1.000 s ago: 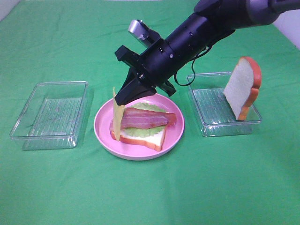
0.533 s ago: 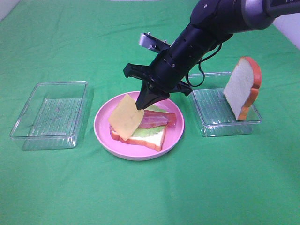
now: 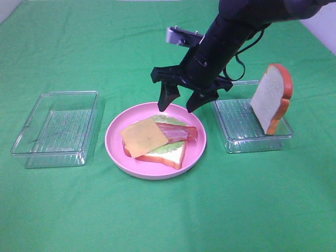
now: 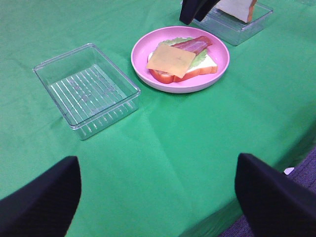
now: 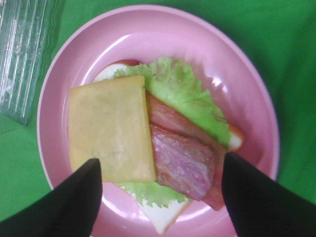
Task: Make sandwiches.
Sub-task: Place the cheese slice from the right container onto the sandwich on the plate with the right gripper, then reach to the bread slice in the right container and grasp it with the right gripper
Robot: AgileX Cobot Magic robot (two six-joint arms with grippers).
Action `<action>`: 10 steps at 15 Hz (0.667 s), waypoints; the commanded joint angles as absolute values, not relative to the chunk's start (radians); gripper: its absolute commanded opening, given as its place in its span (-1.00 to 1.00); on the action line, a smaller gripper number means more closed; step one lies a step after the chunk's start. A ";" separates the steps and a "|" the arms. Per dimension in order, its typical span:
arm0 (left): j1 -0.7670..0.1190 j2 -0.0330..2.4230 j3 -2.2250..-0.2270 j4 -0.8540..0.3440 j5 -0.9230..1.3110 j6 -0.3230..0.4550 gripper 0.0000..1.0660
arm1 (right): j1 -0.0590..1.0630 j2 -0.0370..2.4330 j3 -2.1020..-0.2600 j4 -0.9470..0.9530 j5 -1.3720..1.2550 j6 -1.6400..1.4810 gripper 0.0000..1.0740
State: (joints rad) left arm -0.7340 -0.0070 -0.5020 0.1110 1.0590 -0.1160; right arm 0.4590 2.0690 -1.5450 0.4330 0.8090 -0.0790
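The right hand (image 3: pixel 176 108) hangs released, its fingers spread and empty, just above the pink plate (image 3: pixel 195 152). Below it lies the open sandwich (image 3: pixel 157 146). Its bottom bread slice (image 3: pixel 170 156) is flat under lettuce (image 5: pixel 187 94). The bacon strip (image 3: pixel 178 132) has its long axis slantwise to the line between the fingers. The cheese square (image 3: pixel 144 137) lies flat over one end of the strip. Well off to the hand's side, a second bread slice (image 3: pixel 271 97) leans on edge in a clear tray (image 3: pixel 247 142), rounded top upward. The left hand (image 4: pixel 158 158), out of the head camera's view, is spread open and empty.
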 commanded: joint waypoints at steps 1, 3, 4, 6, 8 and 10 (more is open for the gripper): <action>-0.741 -0.014 -0.500 0.104 1.050 -0.118 0.51 | 0.455 1.969 -1.545 0.276 0.815 0.000 0.24; -0.741 -0.014 -0.500 0.104 1.050 -0.118 0.51 | 0.453 1.898 -1.545 0.153 0.818 0.068 0.24; -0.741 -0.014 -0.500 0.104 1.050 -0.118 0.51 | 0.451 1.857 -1.545 0.080 0.822 0.121 0.26; -0.741 -0.014 -0.500 0.104 1.050 -0.118 0.51 | 0.405 1.757 -1.545 -0.077 0.902 0.191 0.43; -0.741 -0.014 -0.500 0.104 1.050 -0.118 0.51 | 0.348 1.740 -1.545 -0.092 0.971 0.191 0.44; -0.741 -0.014 -0.500 0.104 1.050 -0.118 0.51 | 0.270 1.743 -1.541 -0.091 1.029 0.190 0.44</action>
